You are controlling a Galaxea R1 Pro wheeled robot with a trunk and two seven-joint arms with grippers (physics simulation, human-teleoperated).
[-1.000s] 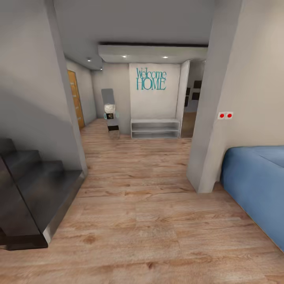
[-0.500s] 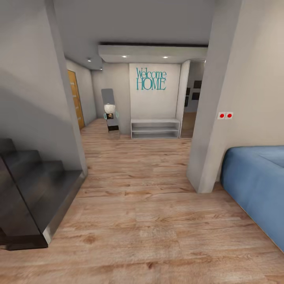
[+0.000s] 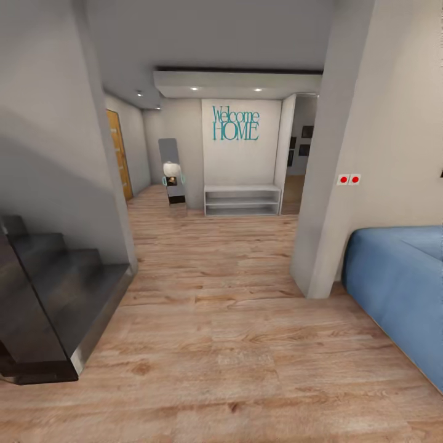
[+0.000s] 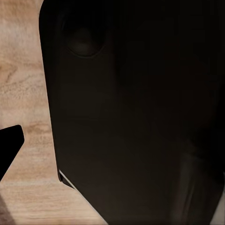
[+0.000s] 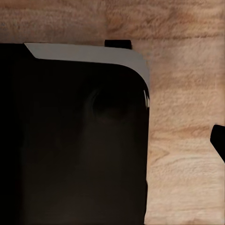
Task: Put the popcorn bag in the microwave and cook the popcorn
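Wood floor (image 3: 215, 320) everywhere, hallway. Barely any change from a second ago, just view nudged a bit, blue sofa (image 3: 400, 289) and red switches (image 3: 348, 179) slid slightly left. Dark stairs (image 3: 55, 301) at left, teal Welcome HOME sign (image 3: 235, 123) above white shelf (image 3: 242, 200) far ahead. Wrist views mostly dark robot body (image 4: 140, 117) over floorboards; can't tell if fingers apart or together.

Ceiling spotlights (image 3: 194, 88) brighten the soft hallway; wrist views mostly black.
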